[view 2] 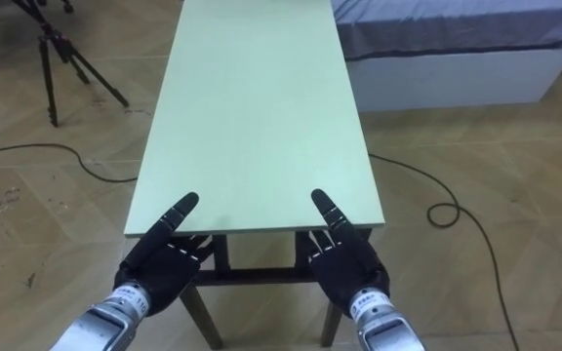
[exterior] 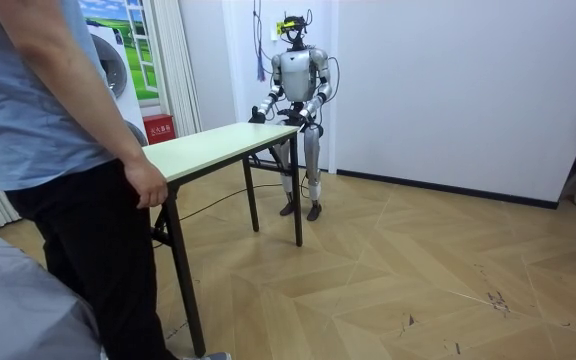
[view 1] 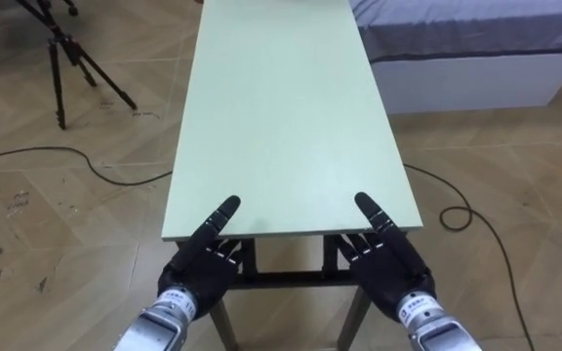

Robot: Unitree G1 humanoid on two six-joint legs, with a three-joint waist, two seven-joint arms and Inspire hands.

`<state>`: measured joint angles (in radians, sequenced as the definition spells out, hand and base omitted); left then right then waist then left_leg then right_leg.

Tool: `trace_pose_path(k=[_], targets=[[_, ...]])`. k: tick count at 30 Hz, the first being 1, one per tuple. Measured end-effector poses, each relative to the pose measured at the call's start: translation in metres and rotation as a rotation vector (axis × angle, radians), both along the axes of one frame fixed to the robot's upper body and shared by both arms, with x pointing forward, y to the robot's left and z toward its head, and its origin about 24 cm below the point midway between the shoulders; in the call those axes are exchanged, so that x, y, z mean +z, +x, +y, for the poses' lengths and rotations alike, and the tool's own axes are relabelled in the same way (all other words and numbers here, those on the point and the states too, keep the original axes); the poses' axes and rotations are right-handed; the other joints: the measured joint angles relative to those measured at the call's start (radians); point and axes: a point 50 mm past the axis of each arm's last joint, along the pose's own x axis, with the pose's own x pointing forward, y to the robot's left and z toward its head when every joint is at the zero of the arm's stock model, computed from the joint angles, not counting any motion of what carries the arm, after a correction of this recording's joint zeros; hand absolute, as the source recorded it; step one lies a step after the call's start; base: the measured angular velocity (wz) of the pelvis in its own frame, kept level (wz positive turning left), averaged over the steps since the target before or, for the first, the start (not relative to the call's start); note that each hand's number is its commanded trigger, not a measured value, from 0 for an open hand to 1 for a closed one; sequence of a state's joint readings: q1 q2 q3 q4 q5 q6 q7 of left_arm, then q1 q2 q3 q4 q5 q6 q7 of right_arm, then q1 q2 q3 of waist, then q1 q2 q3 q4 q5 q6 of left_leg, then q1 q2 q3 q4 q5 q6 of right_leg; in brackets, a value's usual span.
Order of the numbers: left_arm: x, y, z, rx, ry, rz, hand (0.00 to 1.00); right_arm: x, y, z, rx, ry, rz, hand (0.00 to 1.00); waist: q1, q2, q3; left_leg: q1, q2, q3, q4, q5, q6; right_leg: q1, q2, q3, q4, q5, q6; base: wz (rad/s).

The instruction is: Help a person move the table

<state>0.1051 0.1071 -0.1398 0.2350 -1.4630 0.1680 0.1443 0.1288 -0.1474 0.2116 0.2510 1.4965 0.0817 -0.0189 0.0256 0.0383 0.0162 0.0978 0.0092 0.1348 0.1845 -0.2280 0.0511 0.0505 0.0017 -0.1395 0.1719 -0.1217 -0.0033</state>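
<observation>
A long pale green table (view 1: 281, 107) runs away from me, its near short edge right in front of me. My left hand (view 1: 203, 263) and my right hand (view 1: 393, 263) are open at that edge, one near each corner. Each thumb hovers over the board and the fingers are still short of the edge. In the room view I stand at the far end of the table (exterior: 218, 140). A person (exterior: 58, 150) in a blue shirt stands at the other end, one hand (exterior: 148, 185) at the tabletop's edge. The table's legs stand on the floor.
A black tripod (view 1: 66, 58) stands on the floor to my left, with a dark cable (view 1: 66, 156) beside it. A bed with a white base (view 1: 476, 58) lies close along the table's right side. Another cable (view 1: 466, 210) loops on the wooden floor there.
</observation>
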Motion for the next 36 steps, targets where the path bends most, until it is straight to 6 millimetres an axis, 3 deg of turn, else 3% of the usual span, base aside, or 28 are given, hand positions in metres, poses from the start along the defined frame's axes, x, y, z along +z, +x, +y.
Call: trace_pose_path(k=[15, 17, 18, 19, 20, 22, 36], targets=[[0.0021, 0.0017, -0.0024, 0.043, -0.044, -0.009, 0.0, 0.0001, 0.0002, 0.0011, -0.007, 0.005, -0.003, 0.0, 0.001, -0.009, 0.0042, 0.0, 0.0, 0.002, 0.0, 0.0, 0.0, -0.002, 0.0, 0.002, 0.0, 0.0, 0.0, 0.0], [0.0022, 0.0017, -0.0024, 0.044, -0.044, -0.01, 0.3, 0.0002, 0.0003, 0.0014, -0.009, 0.008, -0.003, 0.0, 0.0, -0.009, 0.0042, 0.0, 0.0, 0.001, 0.0, 0.0, 0.0, -0.002, 0.0, 0.002, 0.0, 0.0, 0.0, 0.0], [0.0022, 0.0017, -0.0024, 0.045, -0.044, -0.01, 0.52, 0.0002, 0.0003, 0.0015, -0.01, 0.01, -0.003, 0.15, 0.001, -0.009, 0.0041, 0.0, 0.0, 0.001, 0.0, 0.0, 0.0, -0.002, 0.0, 0.002, 0.0, 0.0, 0.0, 0.0], [0.0022, 0.0017, -0.0025, 0.045, -0.045, -0.01, 0.62, 0.0002, 0.0003, 0.0016, -0.011, 0.012, -0.003, 0.95, 0.001, -0.009, 0.0041, 0.0, 0.0, 0.001, 0.001, 0.0, 0.0, -0.002, 0.0, 0.002, 0.001, 0.0, 0.0, 0.0], [0.0022, 0.0017, -0.0027, 0.046, -0.046, -0.01, 0.75, 0.0002, 0.0004, 0.002, -0.016, 0.015, -0.004, 1.0, 0.001, -0.009, 0.0041, 0.0, 0.0, 0.002, 0.001, 0.0, 0.0, -0.002, 0.0, 0.002, 0.0, 0.0, 0.0, 0.0], [0.0022, 0.0017, -0.0028, 0.047, -0.046, -0.01, 1.0, 0.0001, 0.0002, 0.0035, -0.027, 0.025, -0.004, 1.0, 0.001, -0.009, 0.0041, 0.0, -0.001, 0.002, 0.001, 0.0, 0.0, -0.002, 0.0, 0.002, 0.0, 0.0, 0.0, 0.0], [-0.0047, -0.0041, -0.0087, 0.069, -0.061, 0.076, 1.0, -0.009, -0.0067, 0.0074, -0.061, 0.025, 0.108, 1.0, 0.011, -0.006, 0.0036, -0.017, -0.003, -0.003, 0.001, 0.001, 0.0, -0.022, -0.001, 0.012, -0.003, 0.0, 0.0, -0.03]])
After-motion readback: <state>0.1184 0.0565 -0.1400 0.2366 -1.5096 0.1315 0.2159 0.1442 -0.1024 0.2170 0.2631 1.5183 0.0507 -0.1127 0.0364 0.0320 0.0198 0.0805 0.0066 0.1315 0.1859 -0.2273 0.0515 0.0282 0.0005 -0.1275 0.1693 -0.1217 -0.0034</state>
